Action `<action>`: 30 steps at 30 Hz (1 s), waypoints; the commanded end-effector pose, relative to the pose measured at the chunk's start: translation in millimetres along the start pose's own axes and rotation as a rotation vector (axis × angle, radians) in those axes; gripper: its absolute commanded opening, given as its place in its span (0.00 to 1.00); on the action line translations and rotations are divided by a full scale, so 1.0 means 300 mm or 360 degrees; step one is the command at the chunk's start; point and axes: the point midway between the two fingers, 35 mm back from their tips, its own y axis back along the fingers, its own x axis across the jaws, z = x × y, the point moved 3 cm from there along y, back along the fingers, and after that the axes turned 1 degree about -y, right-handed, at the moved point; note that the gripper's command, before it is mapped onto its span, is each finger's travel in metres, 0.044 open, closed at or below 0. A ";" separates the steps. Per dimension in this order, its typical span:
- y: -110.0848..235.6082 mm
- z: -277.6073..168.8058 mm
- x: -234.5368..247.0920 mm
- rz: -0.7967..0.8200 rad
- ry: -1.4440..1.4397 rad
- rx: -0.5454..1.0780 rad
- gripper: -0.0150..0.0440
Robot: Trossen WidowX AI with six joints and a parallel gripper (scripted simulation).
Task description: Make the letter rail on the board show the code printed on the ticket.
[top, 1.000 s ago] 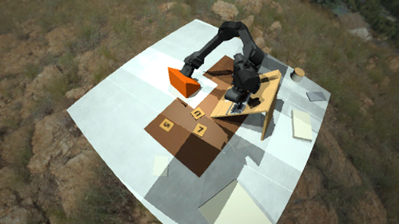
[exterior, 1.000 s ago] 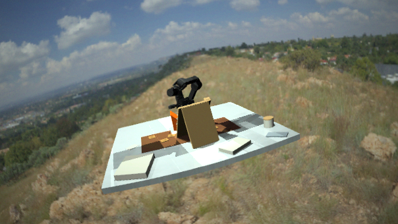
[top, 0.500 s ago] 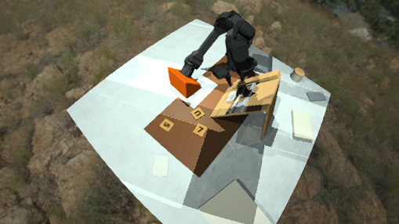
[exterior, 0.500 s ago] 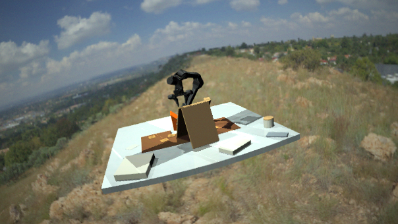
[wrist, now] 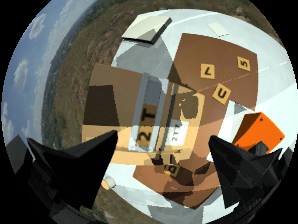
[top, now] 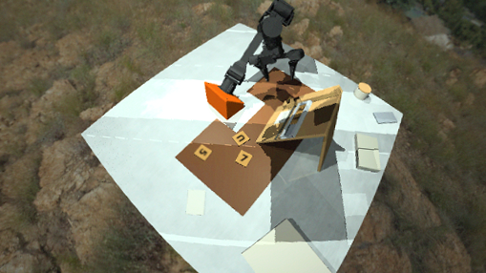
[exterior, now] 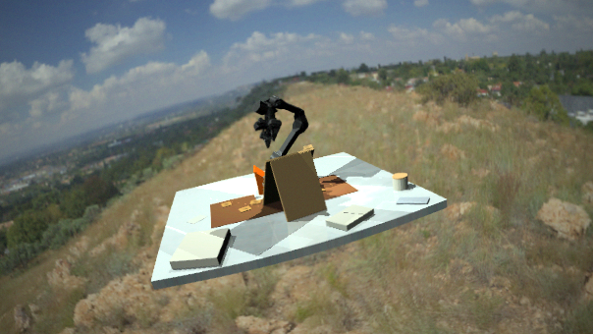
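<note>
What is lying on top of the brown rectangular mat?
Three loose yellow tiles lie on the brown rectangular mat, marked U, 5 and 7. The tilted wooden board hides the mat's middle part, so anything lying beneath it cannot be seen.
</note>
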 end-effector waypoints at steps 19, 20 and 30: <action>0.041 -0.028 -0.043 0.0038 -0.0357 -0.0050 1.00; 0.038 -0.024 -0.043 0.0033 -0.0331 -0.0048 0.96; -0.166 0.180 -0.058 -0.0130 0.1119 0.0171 0.83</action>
